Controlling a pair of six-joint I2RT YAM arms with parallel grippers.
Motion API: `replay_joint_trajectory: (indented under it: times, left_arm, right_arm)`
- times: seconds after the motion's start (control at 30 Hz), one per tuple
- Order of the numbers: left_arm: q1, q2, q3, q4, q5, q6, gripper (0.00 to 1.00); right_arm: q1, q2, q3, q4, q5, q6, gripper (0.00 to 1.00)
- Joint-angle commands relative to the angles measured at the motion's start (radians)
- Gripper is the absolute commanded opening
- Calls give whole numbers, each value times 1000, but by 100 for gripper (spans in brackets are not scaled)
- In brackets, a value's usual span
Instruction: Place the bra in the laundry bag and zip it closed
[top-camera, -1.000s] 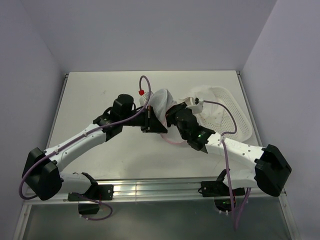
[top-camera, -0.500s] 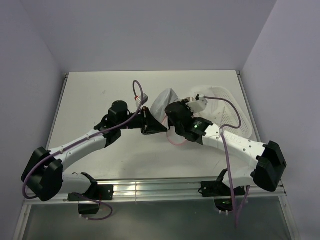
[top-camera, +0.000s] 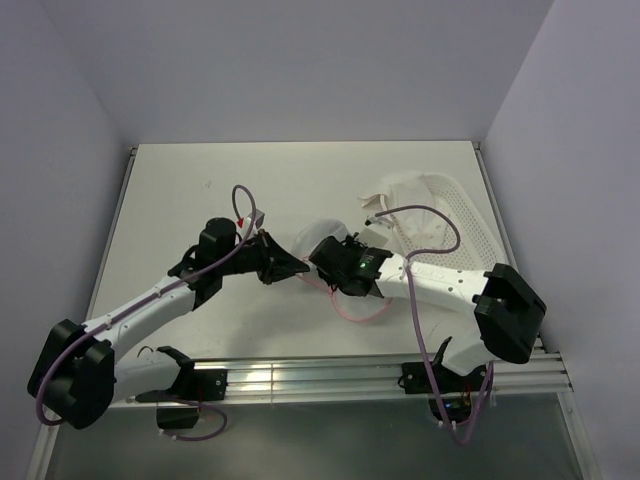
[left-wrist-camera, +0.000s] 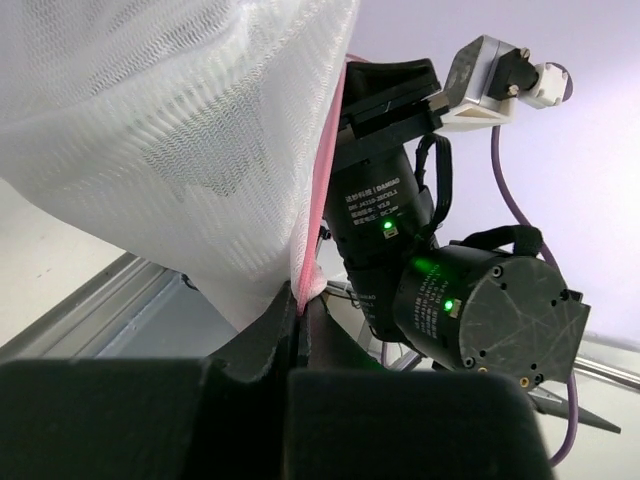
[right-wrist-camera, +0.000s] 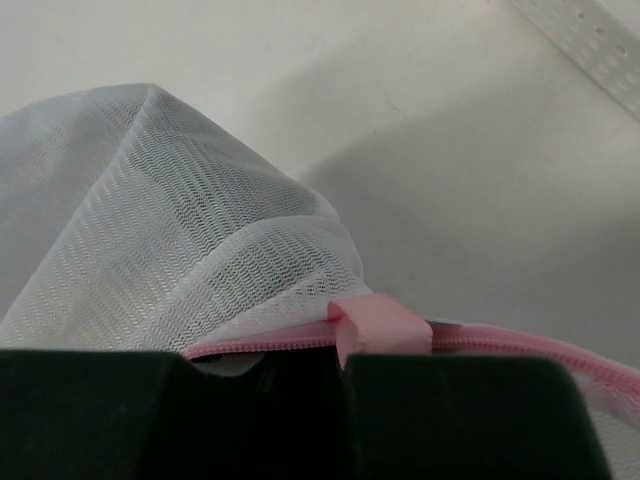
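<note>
The laundry bag, white mesh with pink zipper trim, hangs between my two grippers at the table's middle. My left gripper is shut on its pink trim; in the left wrist view the trim runs down into the closed jaws and the mesh fills the upper left. My right gripper is shut on the bag's rim at the pink zipper tab, with the mesh bulging above the fingers. A loop of pink trim lies on the table. The black bra does not show in any view.
A white perforated plastic basket holding white cloth stands at the right back, just behind the right arm; its edge shows in the right wrist view. The right arm's wrist is close in front of the left gripper. Side walls bound the table.
Both grippers have moved left and toward the near edge with the bag, which now hangs lower and smaller between them. The right arm has folded in closer.
</note>
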Motion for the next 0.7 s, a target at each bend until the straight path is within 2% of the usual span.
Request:
replay_joint_trajectory:
  times: [0.0, 0.07, 0.1, 0.2, 0.37, 0.67]
  left_arm:
    - [10, -60, 14, -45, -15, 13, 0]
    - [14, -54, -3, -33, -14, 3, 0]
    - [20, -45, -15, -30, -14, -2, 0]
    - [37, -23, -23, -57, -31, 4, 0]
    - [69, 30, -32, -39, -12, -14, 0]
    - [143, 152, -22, -24, 20, 1, 0]
  right_arm:
    - [-2, -4, -14, -47, 43, -91, 0]
    - [1, 14, 8, -53, 33, -128, 3]
    - [5, 25, 35, -65, 26, -164, 8]
    - [16, 65, 85, -85, 18, -220, 14]
    - [27, 143, 137, -85, -40, -304, 20]
    - [33, 109, 189, -68, -131, -461, 49]
